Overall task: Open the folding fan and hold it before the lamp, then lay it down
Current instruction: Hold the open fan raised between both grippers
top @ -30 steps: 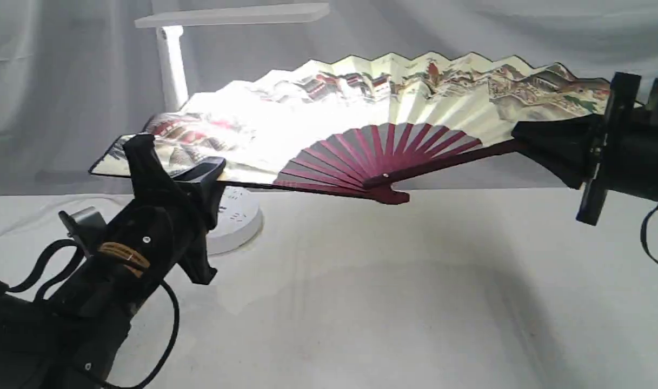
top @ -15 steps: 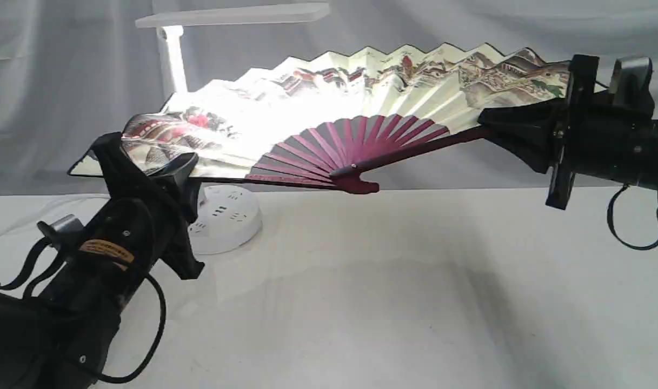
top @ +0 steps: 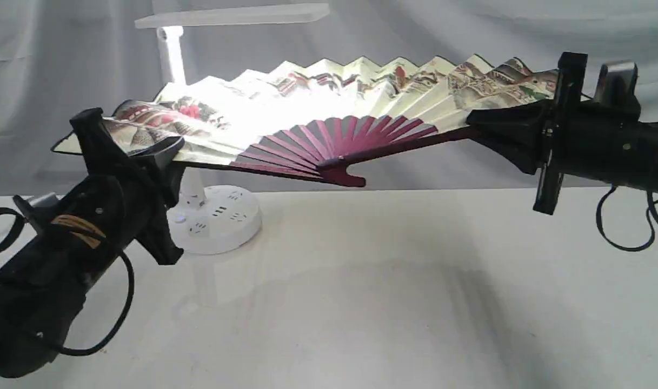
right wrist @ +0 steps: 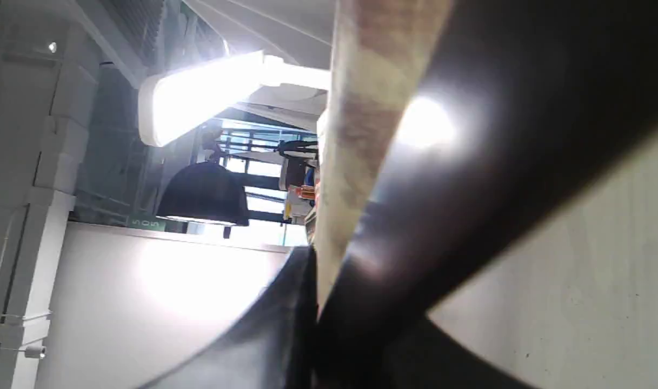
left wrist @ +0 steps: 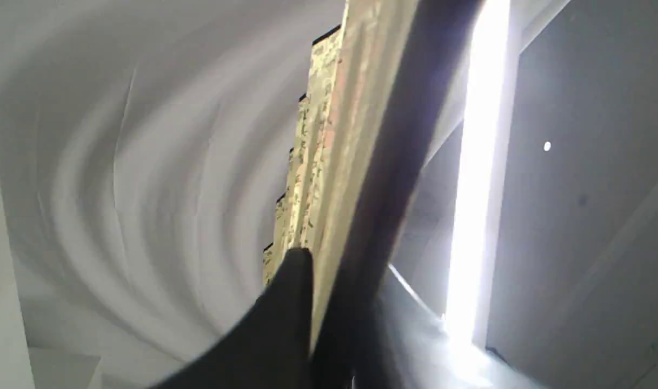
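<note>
Exterior view: a large folding fan [top: 329,102], fully spread, with dark maroon wooden ribs, a cream pleated leaf painted with houses and hills, and black edging, is held in the air well clear of the pale surface [top: 393,292]. The leaf lies tilted, nearly flat, painted face up, its zigzag edge towards 12 o'clock and the rib pivot towards 6 o'clock.

The black left end effector [top: 131,141] rises from 8 o'clock and pinches the fan's outer guard at the 9 o'clock end, fingers pressed onto it from both sides. The black right end effector [top: 474,125] reaches in from 3 o'clock and pinches the opposite guard likewise, just beyond the ribs.

A white plastic desk lamp [top: 215,219] stands on the surface at 10 o'clock. Its round socketed base sits below the fan's left part, its slim post rises behind the leaf, and its flat light bar lies across 11 o'clock. The leaf beneath the bar glows white. A grey cloth backdrop [top: 469,32] closes the scene at 12 o'clock.

Left wrist view: the fan [left wrist: 329,162] is seen edge-on, clamped between dark fingers [left wrist: 285,313].

Right wrist view: the fan [right wrist: 361,135] is again edge-on, clamped between dark fingers [right wrist: 274,335]
</note>
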